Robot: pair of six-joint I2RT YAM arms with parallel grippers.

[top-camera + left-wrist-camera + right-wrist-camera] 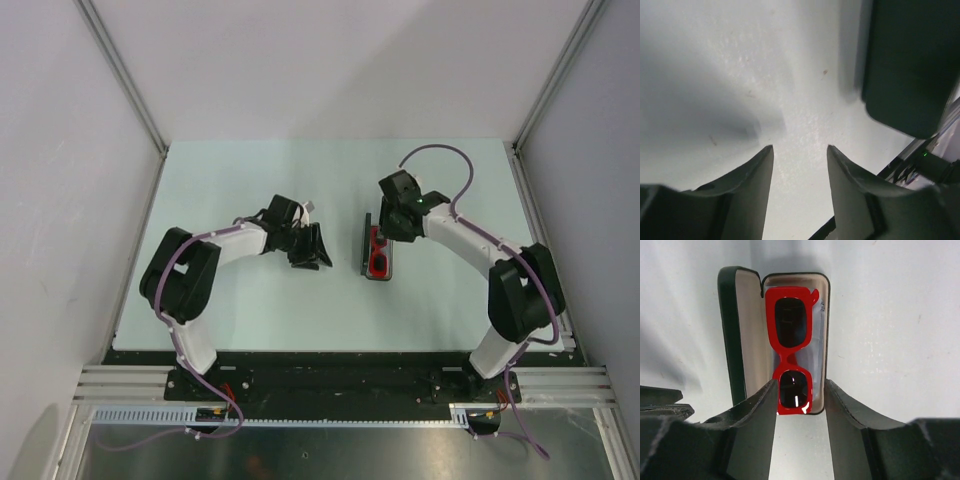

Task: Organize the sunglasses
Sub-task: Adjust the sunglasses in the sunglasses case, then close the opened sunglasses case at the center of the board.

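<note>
Sunglasses [791, 350] with a bright red frame and dark lenses lie folded inside an open black case [740, 330], lengthwise from near to far, its pale-lined lid standing up alongside them. Seen from the top camera, case [366, 232] and sunglasses [377, 252] sit on the pale worktop [250, 170] a little right of centre, between my two arms. My right end effector [800, 384] hangs just above the far end of the case, its fingers parted to about the case's width and holding nothing. My left end effector [800, 149] sits low over bare worktop to the left of the case and apart from it, fingers likewise spread partway, with nothing between them.
</note>
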